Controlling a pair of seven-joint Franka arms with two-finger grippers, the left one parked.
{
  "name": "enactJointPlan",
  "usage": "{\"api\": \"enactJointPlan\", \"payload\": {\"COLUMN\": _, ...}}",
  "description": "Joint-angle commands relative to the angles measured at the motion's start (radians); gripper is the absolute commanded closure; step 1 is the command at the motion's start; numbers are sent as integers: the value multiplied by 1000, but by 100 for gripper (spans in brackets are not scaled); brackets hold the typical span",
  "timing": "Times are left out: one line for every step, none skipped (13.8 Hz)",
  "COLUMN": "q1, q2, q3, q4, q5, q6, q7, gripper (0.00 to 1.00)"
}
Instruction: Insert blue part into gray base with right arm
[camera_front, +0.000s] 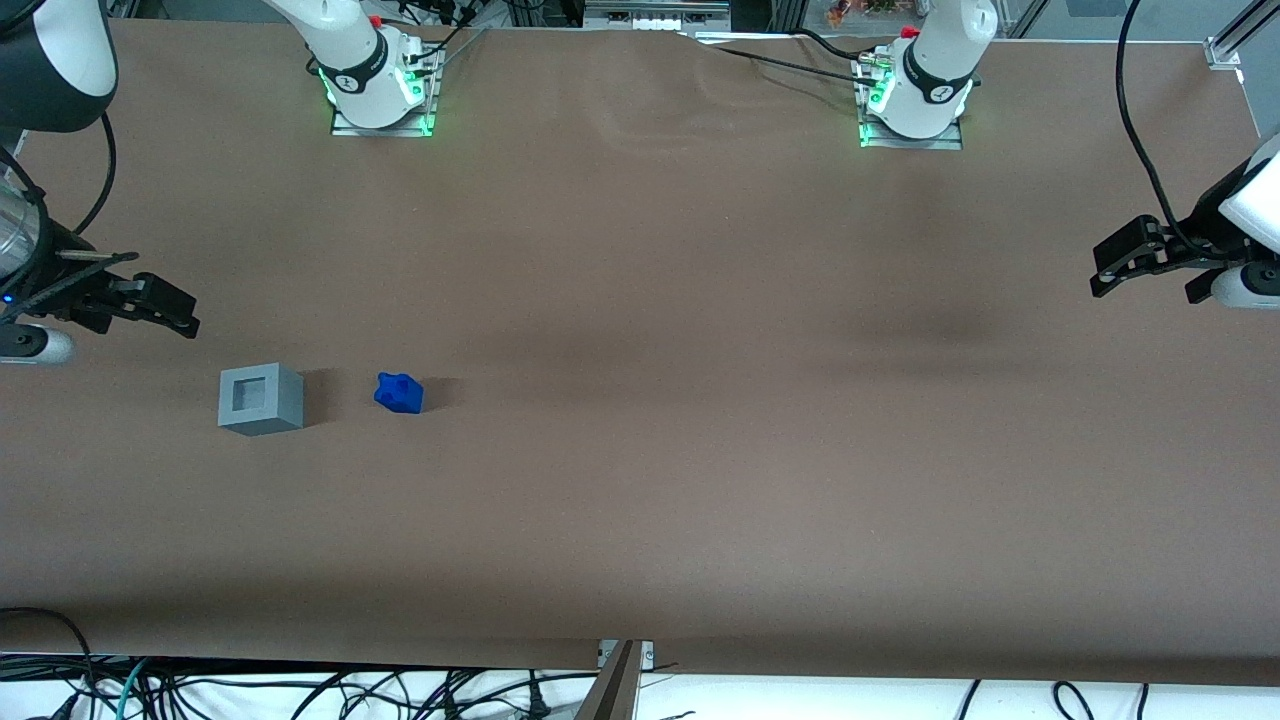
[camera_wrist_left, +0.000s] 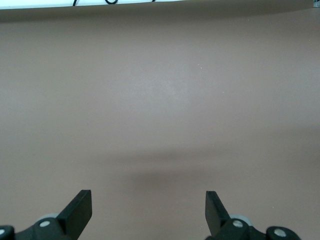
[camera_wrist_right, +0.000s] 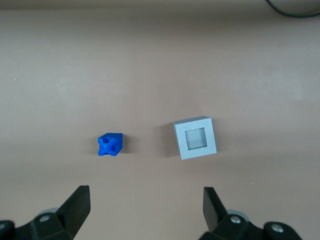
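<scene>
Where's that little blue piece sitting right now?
The blue piece lies on the brown table toward the working arm's end, beside the gray cube but apart from it. The open tool hangs above both.

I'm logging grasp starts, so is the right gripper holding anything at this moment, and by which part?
Nothing. The right gripper is open above the table, clear of the blue part and the gray base.
</scene>
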Motion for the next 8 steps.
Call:
{"api": "enactJointPlan", "payload": {"q1": 7, "q2": 34, "q3": 14, "q4": -13, "q5": -4, "q6": -5, "q7": -1, "gripper": 0}}
{"api": "enactJointPlan", "payload": {"q1": 31, "q2": 52, "q3": 14, "q4": -15, "q5": -7, "q6": -5, "q7": 8, "gripper": 0}}
{"api": "enactJointPlan", "payload": {"q1": 40, "q2": 70, "q3": 12, "q4": -15, "q5": -7, "q6": 1, "q7": 13, "gripper": 0}}
{"api": "enactJointPlan", "payload": {"q1": 47, "q2": 99, "q3": 14, "q4": -13, "q5": -5, "q6": 15, "q7": 14, "gripper": 0}}
{"api": "enactJointPlan", "payload": {"q1": 60, "q2": 135, "q3": 14, "q4": -13, "q5": -1, "q6": 41, "q7": 16, "gripper": 0}}
{"api": "enactJointPlan", "payload": {"q1": 76, "q2": 170, "q3": 14, "q4": -15, "q5": -1, "q6": 73, "q7": 16, "gripper": 0}}
{"api": "enactJointPlan", "payload": {"q1": 86, "q2": 205, "q3": 14, "q4": -15, "q5": 1, "q6": 96, "q7": 19, "gripper": 0}}
{"api": "enactJointPlan", "payload": {"q1": 96, "q2": 231, "q3": 14, "q4": -15, "q5": 1, "q6": 122, "q7": 37, "gripper": 0}}
